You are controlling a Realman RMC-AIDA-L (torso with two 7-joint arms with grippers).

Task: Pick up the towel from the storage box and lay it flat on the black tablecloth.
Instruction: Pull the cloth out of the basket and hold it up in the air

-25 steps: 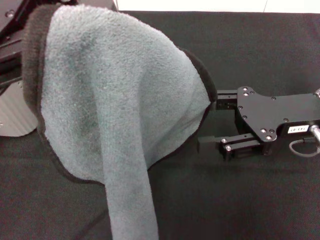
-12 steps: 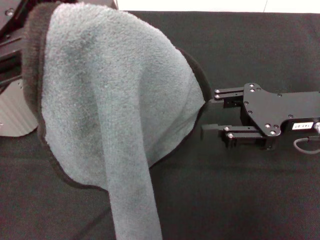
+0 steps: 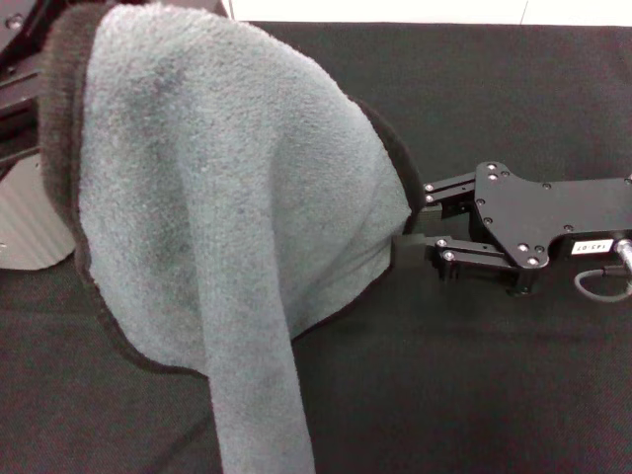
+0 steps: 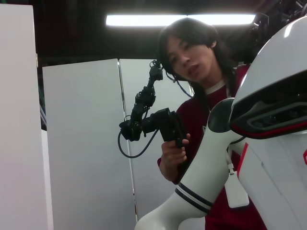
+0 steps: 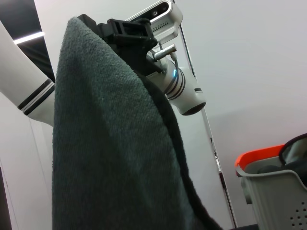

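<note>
Towel [image 3: 227, 227] is out of the storage box [image 3: 25, 222] and hanging in the air, draped from the left gripper [image 5: 129, 36], which is clamping its top edge; right wrist view is showing the black jaw assembly pinching the cloth there. Bulk of the towel is sagging in a fold above the black tablecloth [image 3: 474, 385], with one long tail dropping toward the near edge of the head view.

Right gripper [image 3: 407, 219] is sitting level at the towel's black-stitched side edge. Fingers are parted, with the lower one touching or just meeting the hem; they are closing on it.

Progress, as judged: pick-up from the box is done. Remaining: second corner to be taken by the right gripper, cloth spread between both arms, lowered and laid flat on the tablecloth. None of the spreading is done; towel is bunched.

Writing: a small white label on the right gripper body [image 3: 592, 245] is carrying dark characters, not legible. No lettering on the box is readable here.
</note>
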